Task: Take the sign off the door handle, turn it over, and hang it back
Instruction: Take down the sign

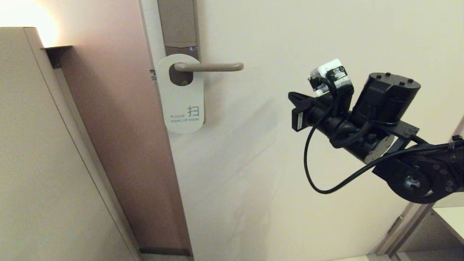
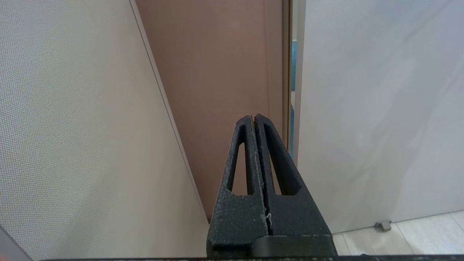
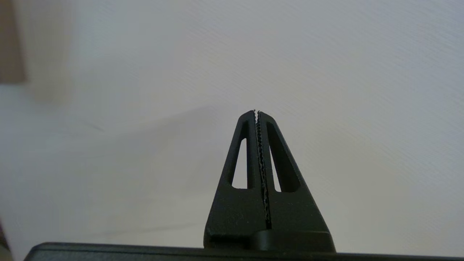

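Observation:
The sign [image 1: 185, 105] hangs by its oval hole on the door handle [image 1: 214, 66], white face out, reading "PLEASE MAKE UP ROOM". The handle is a slim beige lever that juts to the right from a tall brownish lock plate [image 1: 179, 25]. My right gripper [image 1: 294, 103] is raised to the right of the handle and a little lower, well apart from the sign. It points at the bare door, shut [image 3: 256, 112] with nothing between its fingers. My left gripper [image 2: 253, 116] does not show in the head view. It is shut and empty, low down facing the door's edge.
The pale door [image 1: 282, 188] fills the middle and right. A brown door jamb [image 1: 119, 127] and a beige wall panel [image 1: 43, 163] stand to its left. A small door stop [image 2: 383, 225] sits on the floor at the door's foot. The right arm's black cable [image 1: 311, 170] loops below its wrist.

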